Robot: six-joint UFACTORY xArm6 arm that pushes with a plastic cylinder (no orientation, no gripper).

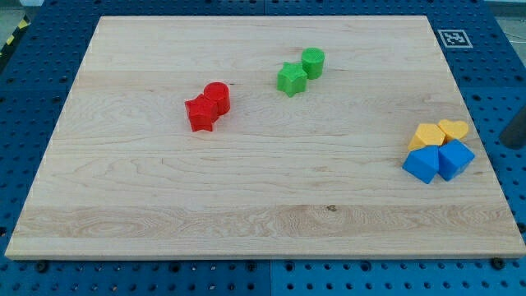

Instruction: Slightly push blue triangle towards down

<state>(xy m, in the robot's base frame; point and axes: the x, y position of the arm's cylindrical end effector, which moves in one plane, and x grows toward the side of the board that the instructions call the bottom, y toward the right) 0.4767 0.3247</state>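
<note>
Two blue blocks sit together near the board's right edge. The left one looks like the blue triangle; the right one looks like a cube. Two yellow blocks touch them from above, one on the left (428, 136) and one on the right (453, 128). My tip (509, 142) shows as a dark blurred rod at the view's right edge, off the board, to the right of the blue triangle and a little above it, not touching it.
A red star (200, 114) and a red cylinder (218, 96) touch left of centre. A green star (291, 79) and a green cylinder (313, 62) touch near the top middle. The wooden board (246, 197) lies on a blue pegboard with a marker tag (453, 38).
</note>
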